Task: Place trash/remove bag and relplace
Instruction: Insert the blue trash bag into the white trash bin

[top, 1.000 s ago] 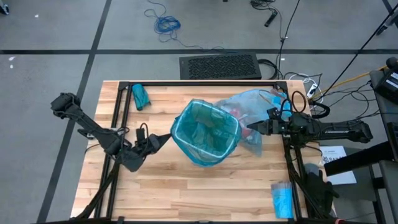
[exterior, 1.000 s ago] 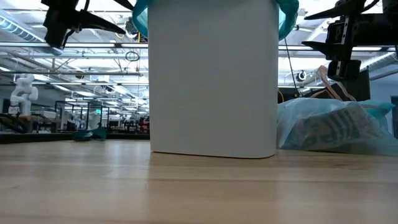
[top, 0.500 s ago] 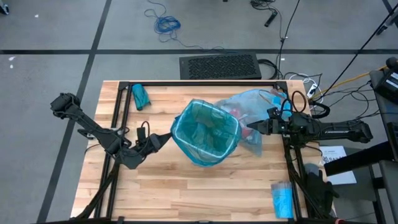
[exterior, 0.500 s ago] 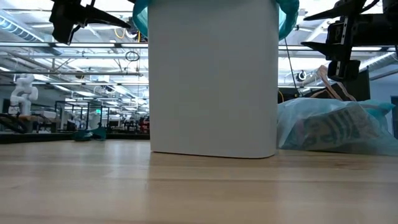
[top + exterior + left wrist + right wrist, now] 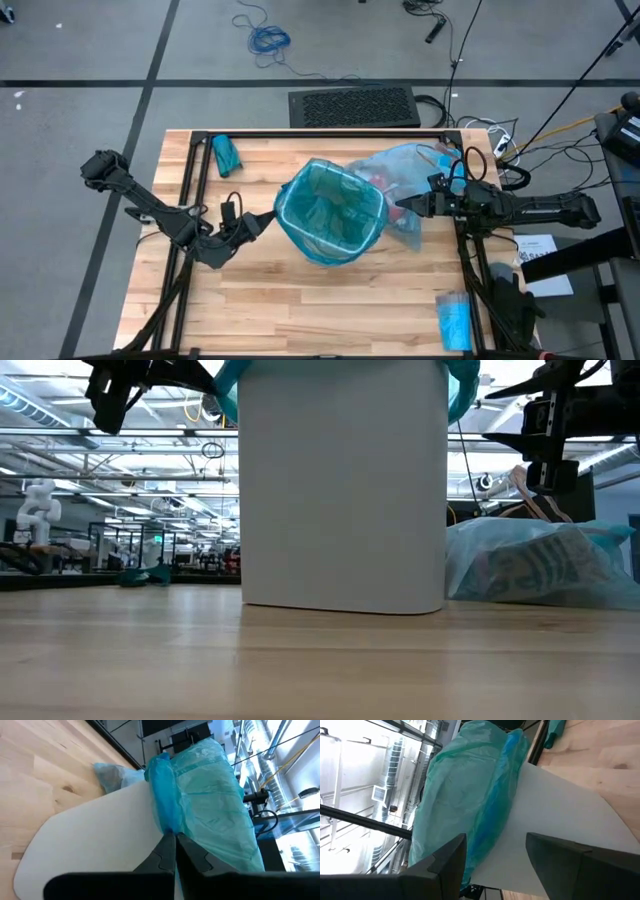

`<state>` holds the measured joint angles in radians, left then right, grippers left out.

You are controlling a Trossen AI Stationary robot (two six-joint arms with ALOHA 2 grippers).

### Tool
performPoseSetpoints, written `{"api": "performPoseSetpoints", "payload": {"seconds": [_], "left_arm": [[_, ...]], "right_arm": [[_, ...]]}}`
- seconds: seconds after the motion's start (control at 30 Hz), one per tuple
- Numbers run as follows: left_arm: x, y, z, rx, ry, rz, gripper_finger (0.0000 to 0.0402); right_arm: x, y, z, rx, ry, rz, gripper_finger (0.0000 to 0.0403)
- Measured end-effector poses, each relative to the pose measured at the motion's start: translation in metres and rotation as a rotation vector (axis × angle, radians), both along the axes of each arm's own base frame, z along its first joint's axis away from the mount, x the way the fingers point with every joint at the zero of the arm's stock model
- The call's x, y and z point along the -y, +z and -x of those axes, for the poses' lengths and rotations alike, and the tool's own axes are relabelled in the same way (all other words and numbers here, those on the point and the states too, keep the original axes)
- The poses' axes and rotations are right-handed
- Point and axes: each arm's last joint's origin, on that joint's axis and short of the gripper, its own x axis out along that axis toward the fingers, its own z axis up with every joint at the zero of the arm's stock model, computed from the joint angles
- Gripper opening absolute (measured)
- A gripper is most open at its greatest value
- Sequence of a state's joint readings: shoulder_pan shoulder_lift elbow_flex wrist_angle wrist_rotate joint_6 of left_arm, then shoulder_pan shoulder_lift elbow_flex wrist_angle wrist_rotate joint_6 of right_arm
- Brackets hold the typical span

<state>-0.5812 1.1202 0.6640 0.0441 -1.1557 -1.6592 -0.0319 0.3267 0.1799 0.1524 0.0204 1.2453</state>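
Left gripper (image 5: 266,221) is sitting pressed together at the rim of the white bin (image 5: 342,490), beside its teal liner (image 5: 330,210); right gripper (image 5: 405,204) is hovering spread near the opposite rim; pale blue bag (image 5: 400,170) is lying on the table (image 5: 300,290) just right of the bin.

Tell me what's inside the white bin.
The white bin holds a teal-green liner, folded over its rim. Only crinkled plastic shows inside; anything beneath the folds is hidden.
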Motion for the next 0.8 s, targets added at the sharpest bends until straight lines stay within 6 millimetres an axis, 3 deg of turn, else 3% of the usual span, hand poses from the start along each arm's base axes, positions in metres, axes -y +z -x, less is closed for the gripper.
{"api": "performPoseSetpoints", "payload": {"seconds": [0.43,0.8], "left_arm": [[-0.002,0.0,-0.001,-0.013,-0.003,-0.012,0.0001],[-0.009,-0.001,-0.007,-0.042,-0.03,-0.007,0.0]], "right_arm": [[-0.001,-0.002,-0.002,-0.017,0.039,-0.019,0.0199],[0.0,0.0,-0.024,0.034,0.045,-0.027,0.0199]]}}
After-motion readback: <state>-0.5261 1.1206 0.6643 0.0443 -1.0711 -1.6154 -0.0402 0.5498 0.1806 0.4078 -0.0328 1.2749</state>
